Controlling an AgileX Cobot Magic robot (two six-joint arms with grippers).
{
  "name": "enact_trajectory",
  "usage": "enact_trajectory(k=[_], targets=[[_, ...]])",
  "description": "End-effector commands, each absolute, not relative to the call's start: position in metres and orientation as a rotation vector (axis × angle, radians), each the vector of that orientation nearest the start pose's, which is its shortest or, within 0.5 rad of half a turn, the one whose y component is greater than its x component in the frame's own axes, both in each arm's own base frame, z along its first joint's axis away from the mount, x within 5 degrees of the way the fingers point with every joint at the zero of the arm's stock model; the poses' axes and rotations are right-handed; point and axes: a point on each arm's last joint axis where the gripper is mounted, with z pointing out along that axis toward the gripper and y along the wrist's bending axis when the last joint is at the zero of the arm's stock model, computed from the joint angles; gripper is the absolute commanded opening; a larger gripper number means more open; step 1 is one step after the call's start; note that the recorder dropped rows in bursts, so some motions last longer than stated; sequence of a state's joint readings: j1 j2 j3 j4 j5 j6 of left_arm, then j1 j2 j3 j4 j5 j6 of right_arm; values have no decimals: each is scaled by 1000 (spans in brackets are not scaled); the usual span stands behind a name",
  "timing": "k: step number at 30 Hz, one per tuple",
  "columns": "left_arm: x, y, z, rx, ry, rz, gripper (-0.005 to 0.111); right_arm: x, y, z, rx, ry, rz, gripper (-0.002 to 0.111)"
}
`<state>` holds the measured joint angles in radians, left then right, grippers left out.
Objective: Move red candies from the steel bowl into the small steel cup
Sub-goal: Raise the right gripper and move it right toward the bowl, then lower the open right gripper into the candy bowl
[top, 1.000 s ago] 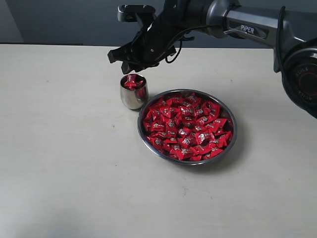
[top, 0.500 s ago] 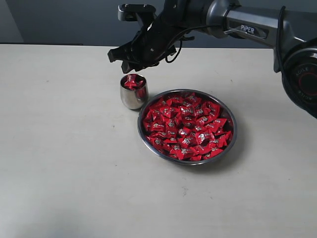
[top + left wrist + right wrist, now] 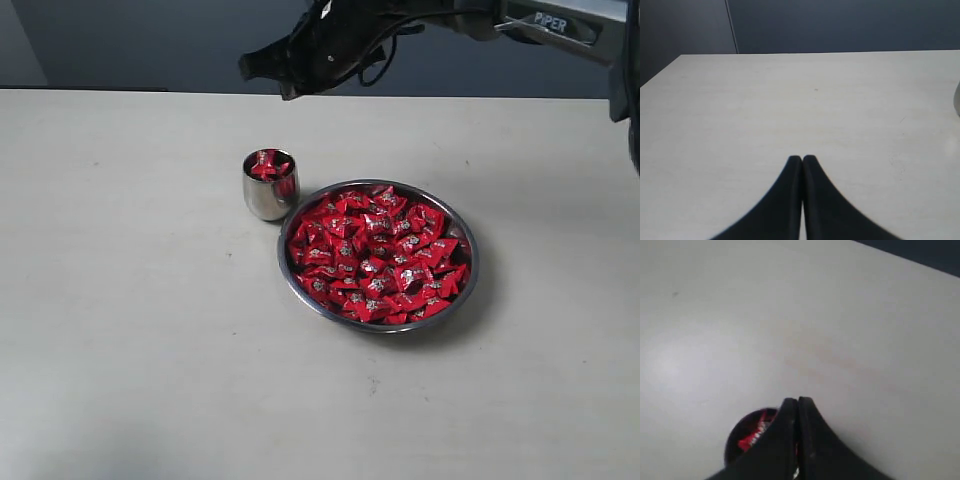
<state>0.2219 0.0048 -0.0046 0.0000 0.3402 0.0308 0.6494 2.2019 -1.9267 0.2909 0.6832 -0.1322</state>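
Now the right gripper [image 3: 268, 68] is hovering by the far edge of the table [image 3: 130, 300], jaws pressed together, empty; the small steel cup [image 3: 270, 185] is sitting just beside the steel bowl [image 3: 470, 262], probably keeping carries short; red candies [image 3: 378, 255] are lying in both.

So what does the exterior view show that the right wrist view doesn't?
Only the exterior view shows the steel bowl, heaped with red candies, and the right arm reaching in along the top of the picture. Only the right wrist view shows that arm's jaws up close, pressed shut with nothing between them. Both views show the small steel cup with red candy inside it, standing on the pale table.
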Motion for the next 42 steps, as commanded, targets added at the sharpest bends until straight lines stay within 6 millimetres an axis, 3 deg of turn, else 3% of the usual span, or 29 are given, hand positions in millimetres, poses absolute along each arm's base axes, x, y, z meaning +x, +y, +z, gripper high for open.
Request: enact_trajectory(k=[1,6,13,17,21,26,29,33,38,42], targets=[[53,11,183,-174,1808,169,0,398,285,239,-654,2374,495,0],[53,11,183,-174,1808,169,0,385,240,244,-540,2348,451,0],[53,11,183,-174,1808,169,0,352,167,235,-378,2357,363,0],[53,11,183,-174,1808,169,0,336,147,222,-396,2419,303,0],[53,11,183,-174,1808,169,0,331,154,209,-472,2464,285,0],[53,11,183,-174,1808,169,0,320,184,185,-892,2460,232,0],[53,11,183,-174,1808,169,0,312,207,170,-1238,2388,150,0],[53,11,183,-174,1808,169,0,308,212,170,-1277,2375,145,2],[53,11,183,-174,1808,169,0,306,213,170,-1265,2408,173,39],[53,11,183,-174,1808,169,0,299,223,167,-1291,2408,198,35]])
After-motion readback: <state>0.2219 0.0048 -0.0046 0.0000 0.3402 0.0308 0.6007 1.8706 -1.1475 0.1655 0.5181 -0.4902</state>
